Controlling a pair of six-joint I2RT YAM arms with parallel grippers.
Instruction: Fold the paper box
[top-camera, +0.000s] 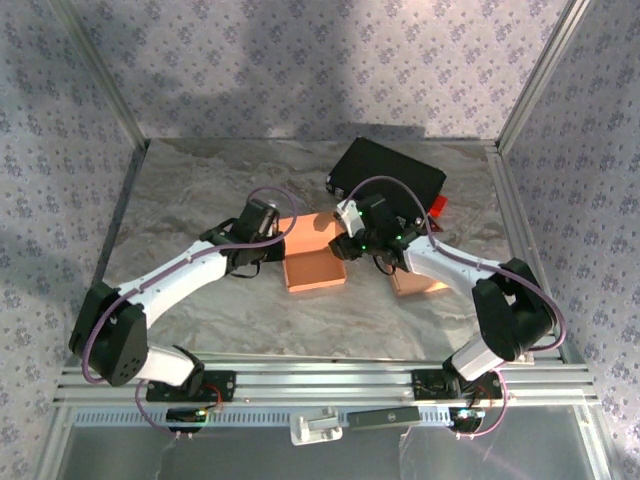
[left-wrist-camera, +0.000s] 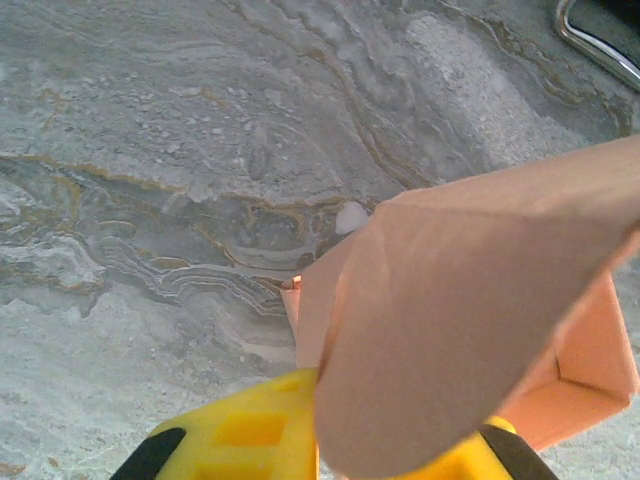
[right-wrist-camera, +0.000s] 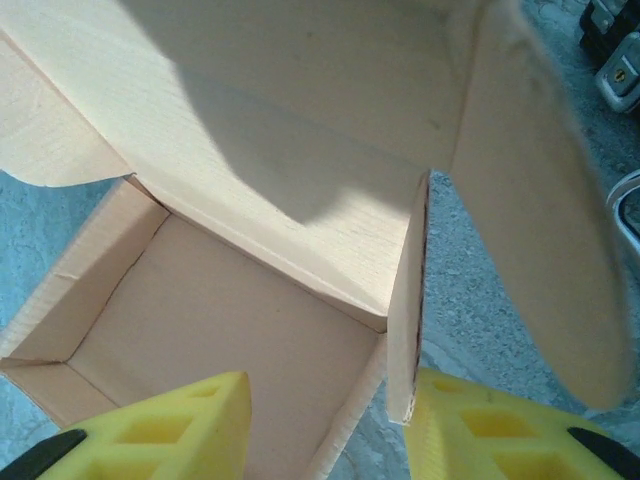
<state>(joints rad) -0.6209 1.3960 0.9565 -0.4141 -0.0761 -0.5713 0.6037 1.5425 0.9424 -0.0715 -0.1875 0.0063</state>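
A: Status on the paper box (top-camera: 315, 255)?
B: Mid-bench (top-camera: 200, 190). Base and walls look formed, top unfolded. Left hand (left-wrist-camera: 370, 440) pinches a flap (left-wrist-camera: 450, 300); right hand (right-wrist-camera: 330, 420) half open, straddling a side wall (right-wrist-camera: 405, 330). Lid closure remains.

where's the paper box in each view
top external: paper box at centre.
left wrist: paper box flap, lower right.
right wrist: open paper box across the middle, inside visible.
shared landmark: marbled table beneath it.
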